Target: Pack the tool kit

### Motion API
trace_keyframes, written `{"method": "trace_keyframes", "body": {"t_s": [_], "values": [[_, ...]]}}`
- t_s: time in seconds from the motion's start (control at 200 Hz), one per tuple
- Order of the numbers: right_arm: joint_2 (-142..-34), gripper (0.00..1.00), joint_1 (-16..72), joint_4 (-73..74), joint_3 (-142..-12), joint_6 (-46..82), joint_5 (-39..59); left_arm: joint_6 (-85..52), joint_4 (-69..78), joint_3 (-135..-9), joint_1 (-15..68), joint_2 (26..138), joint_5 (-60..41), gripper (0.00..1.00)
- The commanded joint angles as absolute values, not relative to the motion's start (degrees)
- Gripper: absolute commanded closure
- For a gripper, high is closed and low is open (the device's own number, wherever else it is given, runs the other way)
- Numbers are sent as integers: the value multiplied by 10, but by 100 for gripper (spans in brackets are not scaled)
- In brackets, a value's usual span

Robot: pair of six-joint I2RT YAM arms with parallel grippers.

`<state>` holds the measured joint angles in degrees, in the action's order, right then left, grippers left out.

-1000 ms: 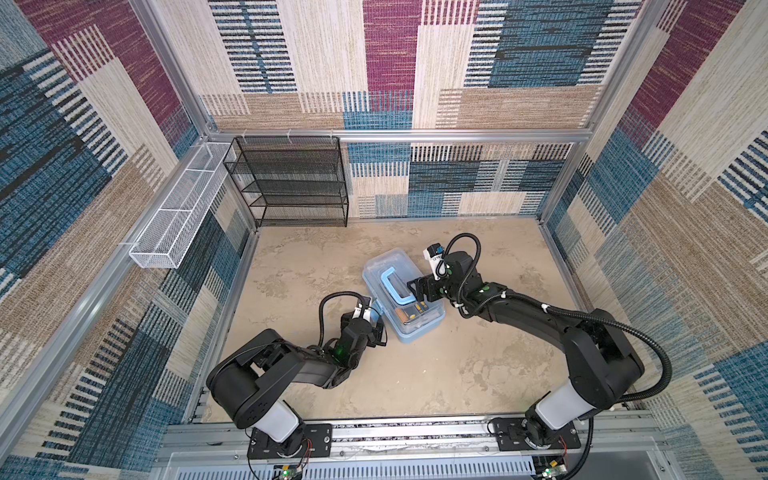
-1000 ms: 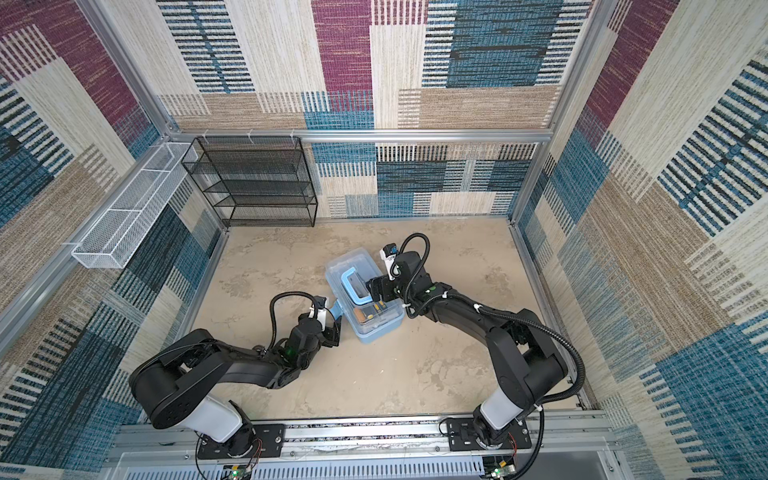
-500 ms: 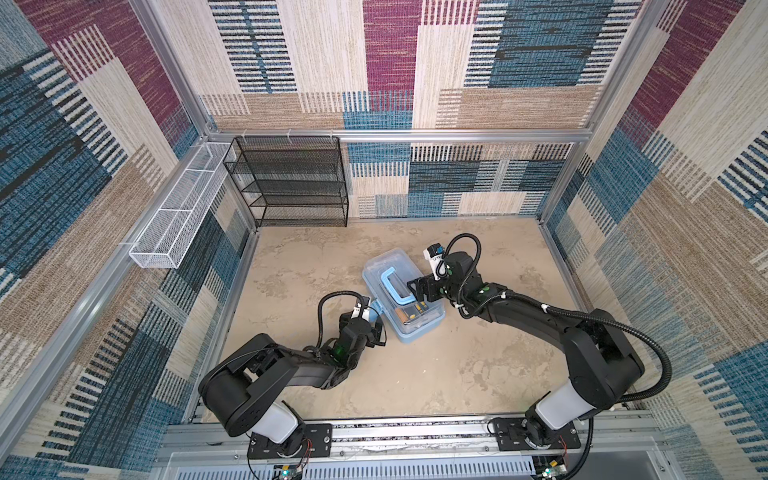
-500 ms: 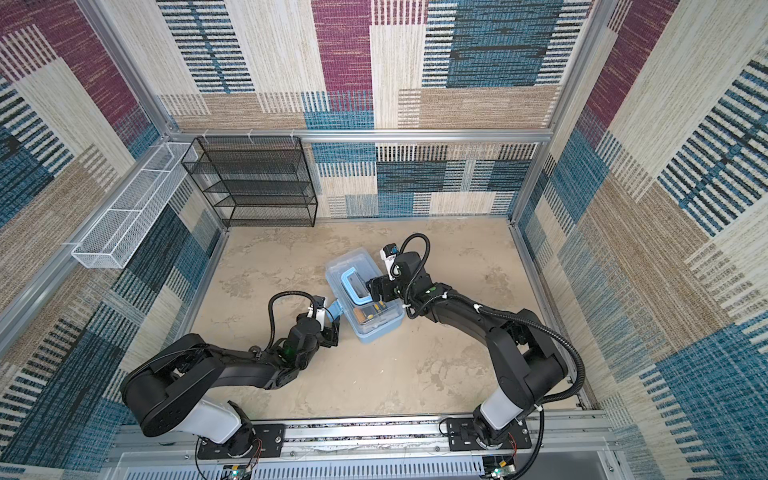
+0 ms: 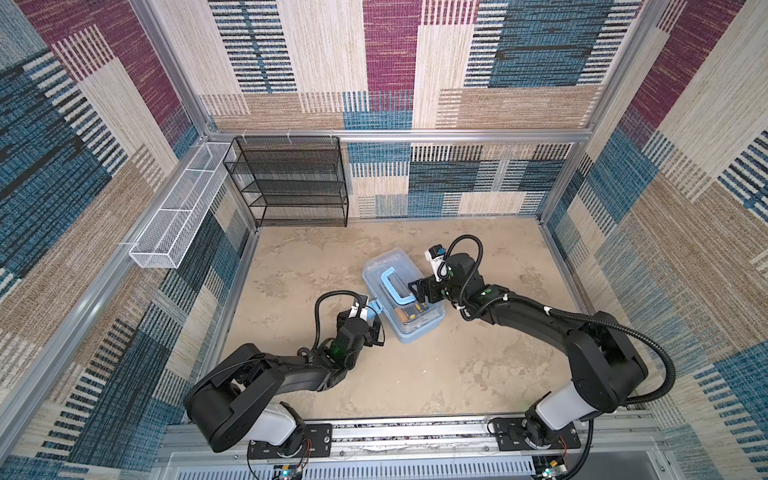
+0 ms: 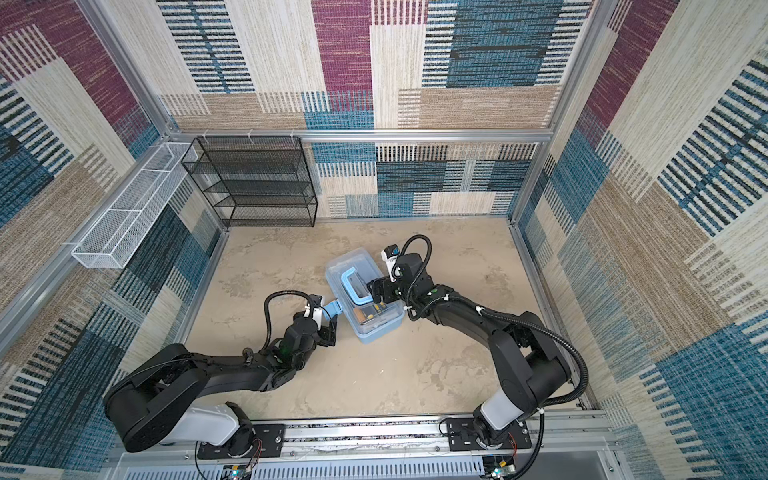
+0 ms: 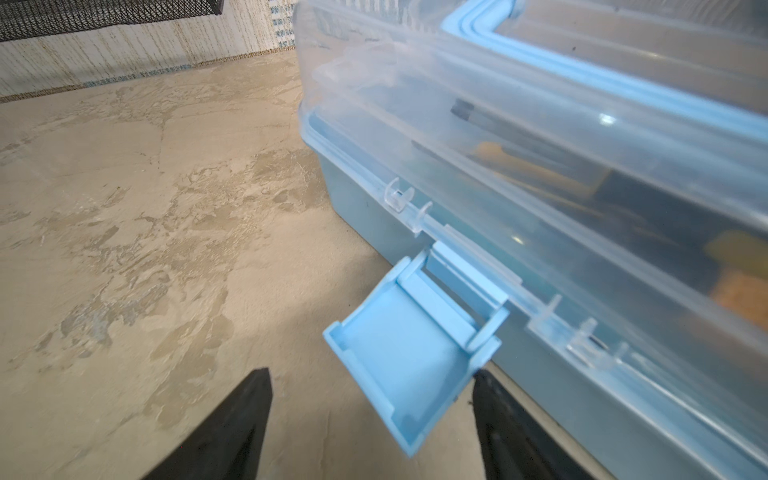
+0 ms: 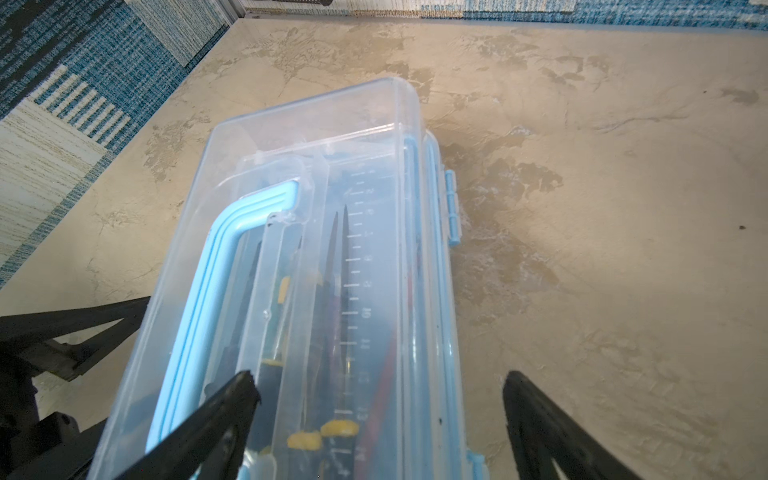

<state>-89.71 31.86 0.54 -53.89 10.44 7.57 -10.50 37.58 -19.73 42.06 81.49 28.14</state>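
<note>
Lab test cell: aluminium frame (image 5: 415, 135), patterned fabric walls (image 5: 478, 50)

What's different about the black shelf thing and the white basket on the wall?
The black shelf rack is dark and the white basket is pale. The rack stands on the table at the back, with shelves stacked up; the basket hangs higher, at the left side. The rack is tall and wide; the basket is long and narrow. Both are see-through mesh.

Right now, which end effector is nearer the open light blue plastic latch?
Left. The left end effector has the light blue plastic latch between its open jaws; the right end effector sits opposite, over the clear plastic lid.
</note>
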Motion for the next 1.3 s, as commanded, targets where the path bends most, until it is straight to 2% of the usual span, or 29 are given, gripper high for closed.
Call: {"method": "trace_keyframes", "body": {"t_s": [0.0, 0.265, 0.441, 0.696, 0.982, 1.297], "values": [[-891, 6, 319, -13, -534, 104, 67, -96, 371, -205, 419, 807, 331, 21], [-876, 6, 319, -6, -525, 110, 69, -106, 313, -210, 418, 771, 339, 21], [-866, 6, 319, -7, -518, 115, 68, -122, 314, -201, 419, 764, 282, 21], [-853, 6, 319, -4, -507, 119, 65, -118, 375, -214, 419, 842, 180, 14], [-851, 6, 319, -9, -510, 119, 58, -132, 455, -230, 419, 930, 178, 8], [-857, 6, 319, -14, -515, 117, 54, -137, 493, -254, 418, 987, 194, 8]]}}
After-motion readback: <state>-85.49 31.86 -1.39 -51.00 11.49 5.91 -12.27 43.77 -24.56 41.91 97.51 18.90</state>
